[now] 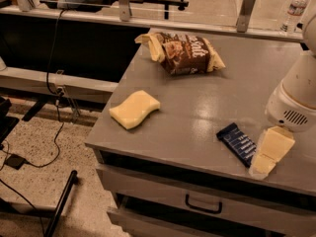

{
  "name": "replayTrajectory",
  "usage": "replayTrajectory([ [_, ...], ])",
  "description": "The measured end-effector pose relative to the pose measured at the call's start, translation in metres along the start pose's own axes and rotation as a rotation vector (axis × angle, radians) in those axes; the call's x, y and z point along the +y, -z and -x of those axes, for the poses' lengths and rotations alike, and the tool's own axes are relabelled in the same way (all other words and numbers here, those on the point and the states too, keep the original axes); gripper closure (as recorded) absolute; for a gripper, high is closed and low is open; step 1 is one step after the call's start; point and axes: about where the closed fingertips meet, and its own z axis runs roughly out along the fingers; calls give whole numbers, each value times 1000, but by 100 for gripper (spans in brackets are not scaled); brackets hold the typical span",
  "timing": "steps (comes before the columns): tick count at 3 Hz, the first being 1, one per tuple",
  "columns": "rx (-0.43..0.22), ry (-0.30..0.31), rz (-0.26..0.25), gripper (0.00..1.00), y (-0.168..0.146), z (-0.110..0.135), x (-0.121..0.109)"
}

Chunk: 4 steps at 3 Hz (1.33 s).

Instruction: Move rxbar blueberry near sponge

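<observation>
The rxbar blueberry [236, 143], a slim dark-blue wrapper with white lettering, lies flat near the front right of the grey table [197, 112]. The sponge [134, 109], a pale yellow wavy block, lies near the table's left edge, well apart from the bar. My gripper [266, 159] hangs from the white arm housing [294, 107] at the right. It is low over the table and sits at the bar's right end, covering that end.
A brown chip bag [185, 53] lies at the back of the table. A water bottle [296, 6] stands far back right. A drawer with a handle [202, 205] is below the front edge. Cables run over the floor on the left.
</observation>
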Motion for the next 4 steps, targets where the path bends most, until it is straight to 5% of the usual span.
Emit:
replayTrajectory([
  [1, -30, 6, -8, 0, 3, 3, 2],
  [2, -47, 3, -20, 25, 4, 5, 4],
  [3, -47, 4, -21, 24, 3, 5, 4],
  [4, -45, -4, -31, 2, -2, 5, 8],
])
